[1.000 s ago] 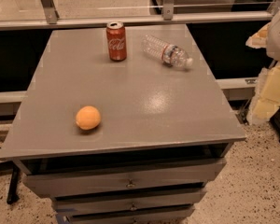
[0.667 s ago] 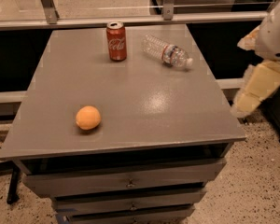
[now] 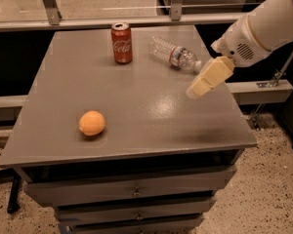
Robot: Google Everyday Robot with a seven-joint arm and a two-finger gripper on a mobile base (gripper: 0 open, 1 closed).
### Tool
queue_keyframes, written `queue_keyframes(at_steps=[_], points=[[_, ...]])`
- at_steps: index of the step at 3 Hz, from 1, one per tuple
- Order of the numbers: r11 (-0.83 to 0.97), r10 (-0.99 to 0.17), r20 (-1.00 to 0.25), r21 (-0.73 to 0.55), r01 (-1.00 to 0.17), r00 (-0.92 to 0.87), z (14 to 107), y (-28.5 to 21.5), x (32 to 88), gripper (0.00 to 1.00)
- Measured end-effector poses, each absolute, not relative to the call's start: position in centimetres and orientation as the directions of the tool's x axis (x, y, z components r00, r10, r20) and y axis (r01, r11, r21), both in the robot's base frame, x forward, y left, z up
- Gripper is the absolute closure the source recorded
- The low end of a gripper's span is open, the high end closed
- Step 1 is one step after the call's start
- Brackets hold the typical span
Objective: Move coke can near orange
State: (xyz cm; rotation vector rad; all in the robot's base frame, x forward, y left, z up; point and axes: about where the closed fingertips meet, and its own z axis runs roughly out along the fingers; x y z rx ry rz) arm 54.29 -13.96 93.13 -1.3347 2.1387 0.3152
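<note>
The red coke can [image 3: 122, 43] stands upright near the far edge of the grey table [image 3: 136, 106], left of centre. The orange [image 3: 92, 123] lies near the front left of the table, well apart from the can. My gripper [image 3: 200, 86] hangs over the right side of the table on a white arm, to the right of the can and above the surface. It holds nothing that I can see.
A clear plastic water bottle [image 3: 175, 54] lies on its side at the far right of the table, between the can and my gripper. Drawers [image 3: 132, 191] sit under the table front. A railing runs behind the table.
My arm has swung in from the right edge of the view to over the table's right side. The can, orange and bottle have not moved.
</note>
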Motion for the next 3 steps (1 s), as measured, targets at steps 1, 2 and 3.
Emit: queue_keyframes(at_steps=[1, 2, 3], points=[[0.499, -0.655, -0.695, -0.103, -0.861, -0.297, 92.1, -10.1, 57.7, 0.00], [0.535, -0.571, -0.777, -0.109, -0.838, -0.264, 91.8, -6.4, 61.6, 0.00], [0.556, -0.552, -0.796, -0.130, -0.821, -0.248, 92.5, -6.3, 62.6, 0.00]])
